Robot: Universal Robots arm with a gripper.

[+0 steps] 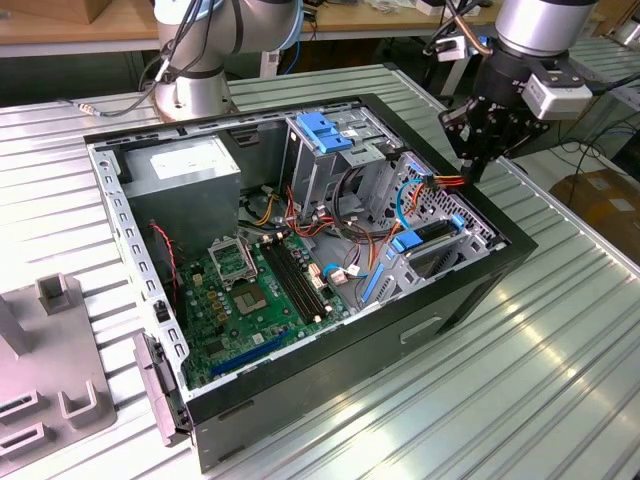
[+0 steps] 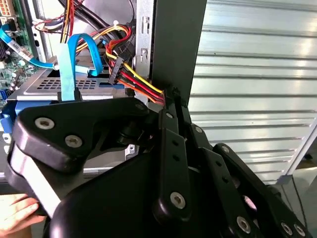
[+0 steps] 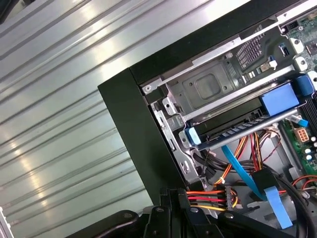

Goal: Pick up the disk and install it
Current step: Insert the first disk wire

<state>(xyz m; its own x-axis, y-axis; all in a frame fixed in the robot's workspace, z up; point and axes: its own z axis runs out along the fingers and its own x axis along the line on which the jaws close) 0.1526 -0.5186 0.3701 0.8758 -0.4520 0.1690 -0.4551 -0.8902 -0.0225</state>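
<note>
The disk (image 1: 432,235), dark with a blue plastic frame, lies in the drive bay at the open computer case's corner on the exterior view's right. In the first wrist view the disk (image 3: 237,130) sits under a grey metal bracket. My gripper (image 1: 476,168) hangs over the case wall just behind that bay. In both wrist views its fingers are shut on a red, orange and yellow power cable (image 3: 208,198), (image 2: 133,82) just behind its black connector (image 3: 229,197). The connector hangs free beside the bay, apart from the disk.
A blue flat cable (image 3: 242,171) loops near the connector. The case (image 1: 330,400) also holds a metal cage with a blue top (image 1: 325,130), a grey power supply box (image 1: 190,165) and the motherboard (image 1: 260,290). A person's hand (image 2: 15,213) shows beside the gripper body. A grey fixture (image 1: 50,370) stands on the ribbed table (image 1: 560,380).
</note>
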